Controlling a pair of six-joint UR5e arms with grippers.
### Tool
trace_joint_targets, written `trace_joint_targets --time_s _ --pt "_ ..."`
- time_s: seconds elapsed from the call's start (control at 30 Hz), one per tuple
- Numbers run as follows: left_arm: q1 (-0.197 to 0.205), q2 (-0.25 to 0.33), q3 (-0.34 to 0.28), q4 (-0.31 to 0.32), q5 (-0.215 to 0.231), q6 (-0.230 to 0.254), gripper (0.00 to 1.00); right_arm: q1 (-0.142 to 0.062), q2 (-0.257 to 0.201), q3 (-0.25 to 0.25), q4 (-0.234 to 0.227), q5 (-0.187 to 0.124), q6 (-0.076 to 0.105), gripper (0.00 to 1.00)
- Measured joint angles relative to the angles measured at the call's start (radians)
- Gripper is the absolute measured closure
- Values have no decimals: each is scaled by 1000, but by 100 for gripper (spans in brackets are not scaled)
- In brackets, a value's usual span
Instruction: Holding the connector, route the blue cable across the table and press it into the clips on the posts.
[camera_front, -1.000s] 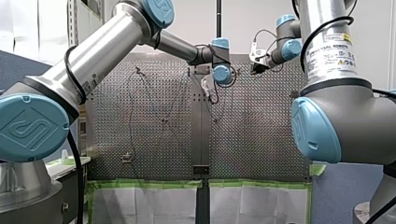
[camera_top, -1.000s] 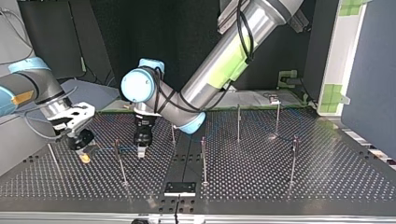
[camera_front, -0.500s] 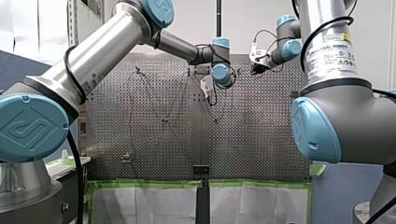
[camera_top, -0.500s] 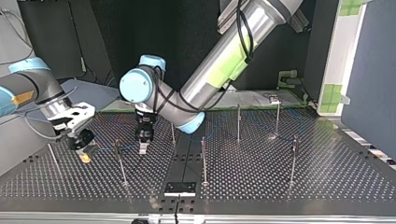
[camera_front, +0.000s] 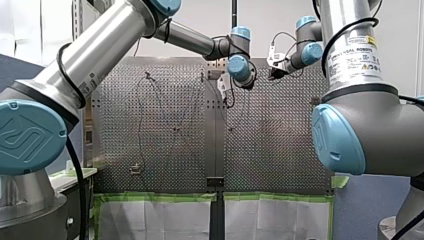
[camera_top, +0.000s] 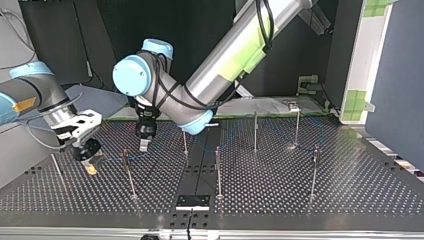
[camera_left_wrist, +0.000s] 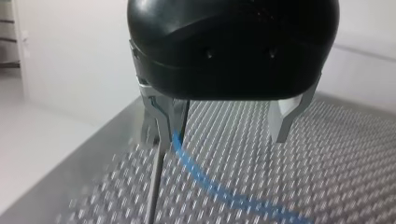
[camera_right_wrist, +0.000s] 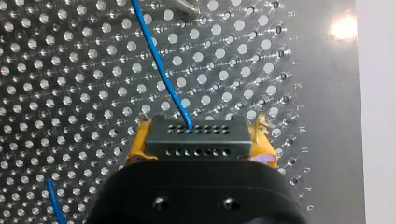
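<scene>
My right gripper (camera_right_wrist: 200, 144) is clamped on the connector (camera_right_wrist: 196, 137). Its yellow pads (camera_right_wrist: 136, 148) press against the two ends of the dark block, and the blue cable (camera_right_wrist: 161, 70) leaves the block's face and runs off over the perforated table (camera_right_wrist: 70, 70). In the top view the right gripper (camera_top: 89, 162) sits low at the left, with the cable (camera_top: 112, 160) leading from it toward the nearest post (camera_top: 128, 172). My left gripper (camera_left_wrist: 219, 128) has its metal fingers (camera_left_wrist: 284, 116) spread wide with nothing gripped between them. The cable (camera_left_wrist: 205, 179) passes right beside one finger, at the top of a thin post (camera_left_wrist: 155, 186) — whether it touches that finger I cannot tell. In the top view the left gripper (camera_top: 144, 145) hangs above the table, near that post.
</scene>
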Motion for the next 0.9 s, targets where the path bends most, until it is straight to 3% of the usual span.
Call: trace_joint_targets --time_s 0.13,0.37,0.73,0.9 --pt "-18 35 -35 9 10 1 0 0 0 0 0 0 0 100" --pt "-7 97 -97 64 8 9 0 0 0 0 1 -1 0 100" --pt "33 192 -192 35 -73 91 0 3 0 0 1 -1 -1 100" --pt "40 234 -234 38 -100 90 0 5 0 0 1 -1 -2 100"
